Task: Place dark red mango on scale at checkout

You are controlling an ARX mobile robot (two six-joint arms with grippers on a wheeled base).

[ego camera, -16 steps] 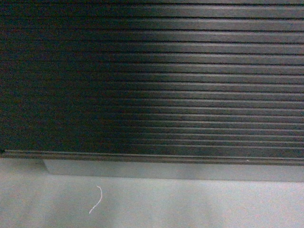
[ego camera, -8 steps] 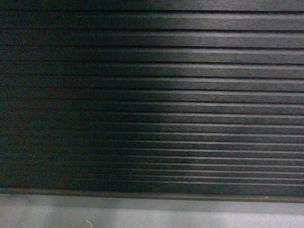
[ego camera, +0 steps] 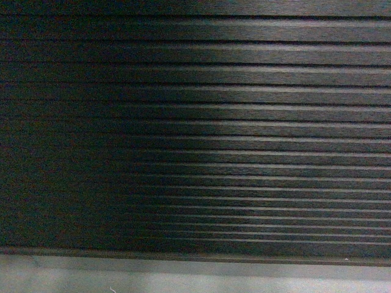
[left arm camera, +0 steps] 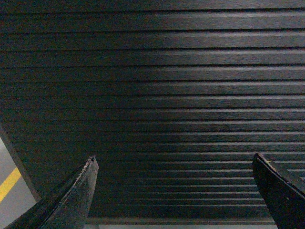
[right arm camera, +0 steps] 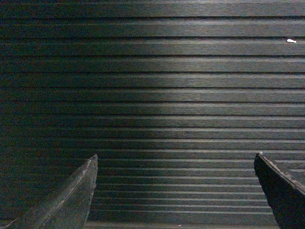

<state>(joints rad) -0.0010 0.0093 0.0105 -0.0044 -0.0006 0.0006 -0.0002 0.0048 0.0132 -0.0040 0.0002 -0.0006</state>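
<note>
The checkout fills the head view as a dark ribbed front panel, close up. The same ribbed checkout panel faces my left gripper, which is open with nothing between its fingers. In the right wrist view the checkout panel stands before my right gripper, also open and empty. The dark red mango and the scale are out of view.
A grey plinth strip runs under the panel at the bottom of the head view. In the left wrist view, grey floor with a yellow line shows past the panel's left edge.
The panel has grown larger in the head view and the grey floor band at the bottom has shrunk. The white squiggle on the floor has nearly slipped out of frame.
</note>
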